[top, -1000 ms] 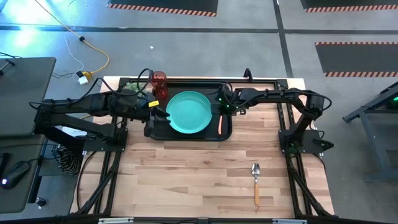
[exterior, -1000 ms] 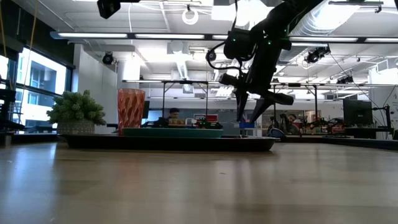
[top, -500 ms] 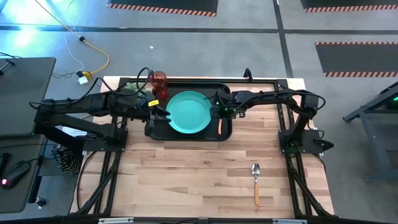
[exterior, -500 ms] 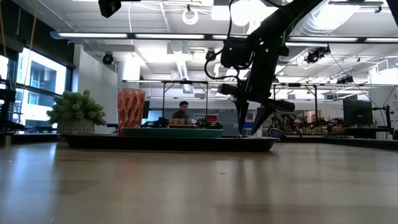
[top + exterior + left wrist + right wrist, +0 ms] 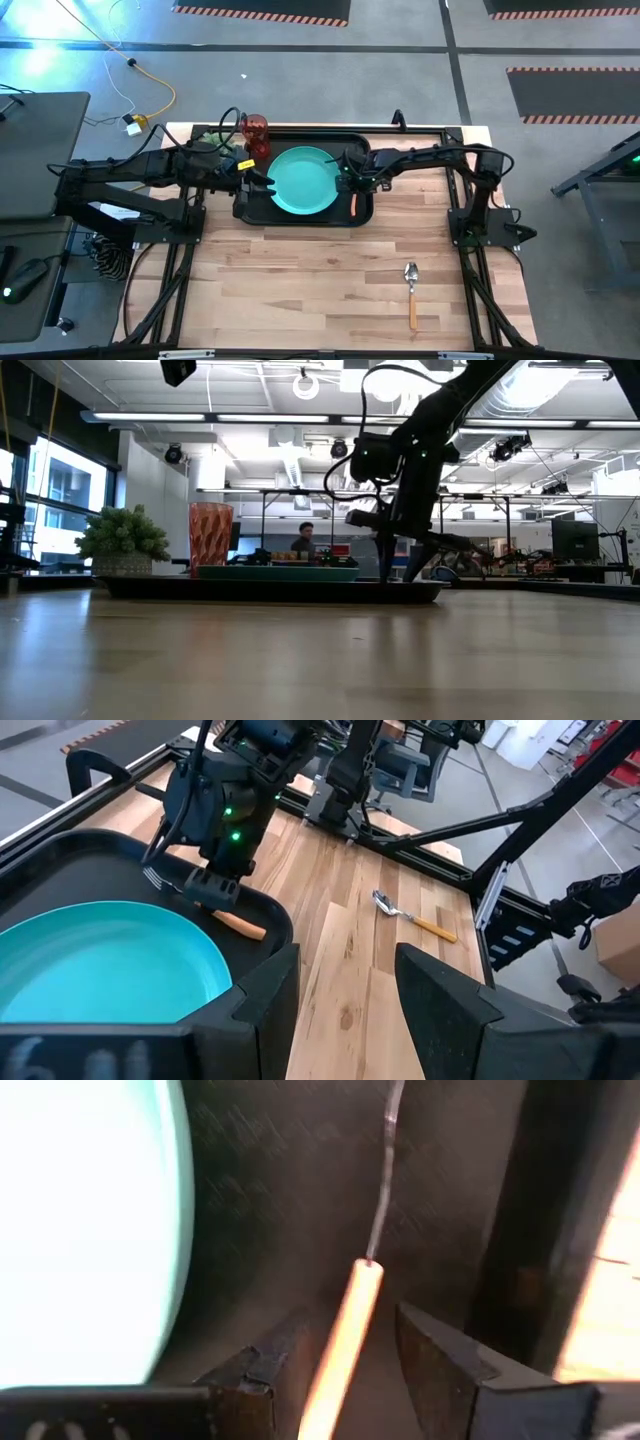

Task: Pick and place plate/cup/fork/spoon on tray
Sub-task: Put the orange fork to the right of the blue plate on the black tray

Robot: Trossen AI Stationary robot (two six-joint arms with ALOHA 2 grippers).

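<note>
2 grippers open: right gripper (image 5: pixel 350 1370) astride fork (image 5: pixel 340 1340) (tray (image 5: pixel 362 212) rim beside); left gripper (image 5: pixel 345 985) by plate (image 5: pixel 100 960).

the light wooden desk (image 5: pixel 300 280) carries the black tray (image 5: pixel 363 212) at its far edge, near the middle. the spoon (image 5: pixel 411 290) lies alone on the bare wood nearer the front right, well apart from the tray, bowl pointing toward it.

Fork (image 5: pixel 350 1320) blurred in right wrist view, tines run off picture edge; from above only sliver of handle shows beside right gripper (image 5: pixel 347 183). Plate (image 5: pixel 90 1230) cut by same picture's edge. Left gripper (image 5: pixel 262 183) fingertips visible against teal plate rim (gap readable). Spoon (image 5: pixel 412 916) tiny in left wrist view
</note>
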